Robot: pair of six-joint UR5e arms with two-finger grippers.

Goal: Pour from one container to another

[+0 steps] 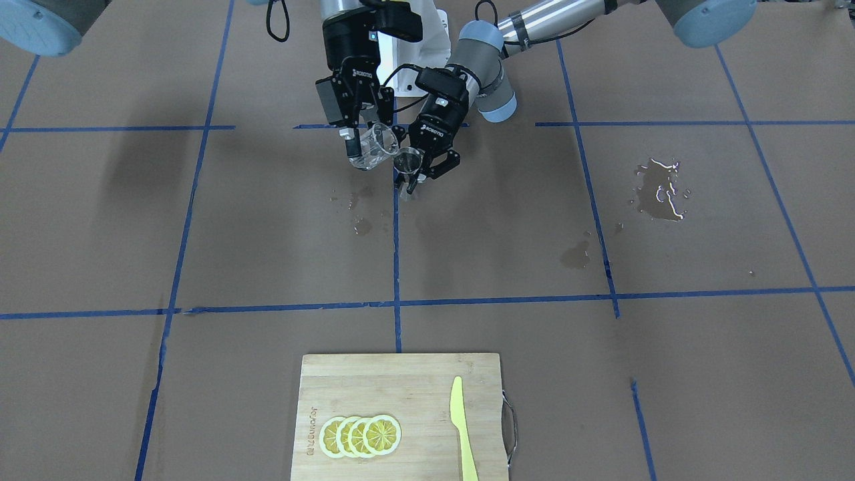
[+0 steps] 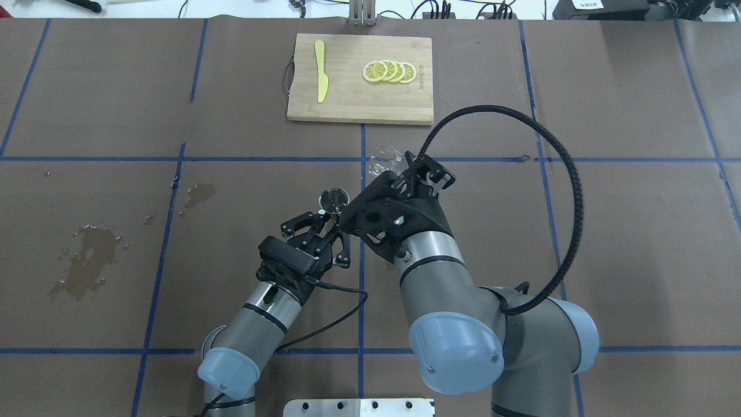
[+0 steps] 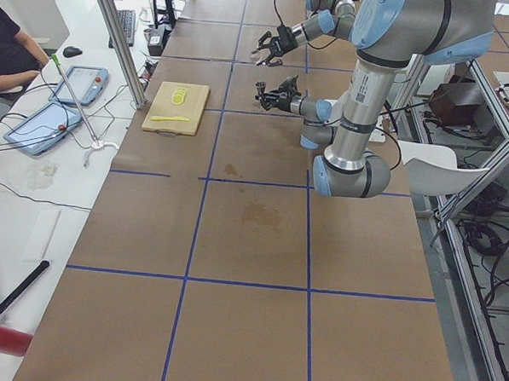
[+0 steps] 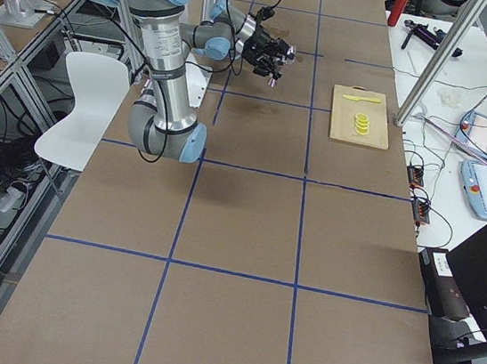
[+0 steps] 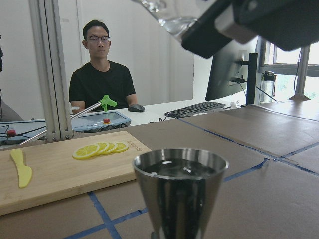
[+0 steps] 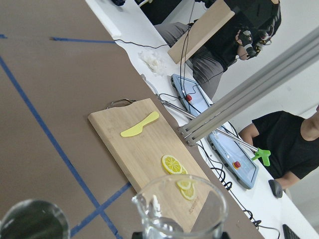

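Silver-grey tubular arms (image 2: 431, 272), pale-blue joint caps (image 2: 454, 347); left hand (image 1: 415, 174), right hand (image 1: 366, 139) black, white ROBOTIQ lettering; ribbed black cable (image 2: 570, 168).

A robotics lab: brown table (image 2: 608, 231) gridded with blue tape (image 2: 116, 157), aluminium posts (image 3: 117, 38), teach pendants (image 3: 79, 84), seated operator (image 5: 102, 74).

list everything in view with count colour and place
glass measuring cup: 1, clear, tilted in the right jaws
jigger: 1, silvery steel, in the left jaws beside the cup
cutting board: 1, pale wood, far table edge
lemon slices: 4, yellow, overlapping on the board
knife: 1, yellow-green, on the board
wet patches: several, dark, on the brown table cover
operators: 2, black tops, white desk past the board
right arm: 1, grey and blue, jaws shut on the cup
left arm: 1, grey and blue, jaws shut on the jigger
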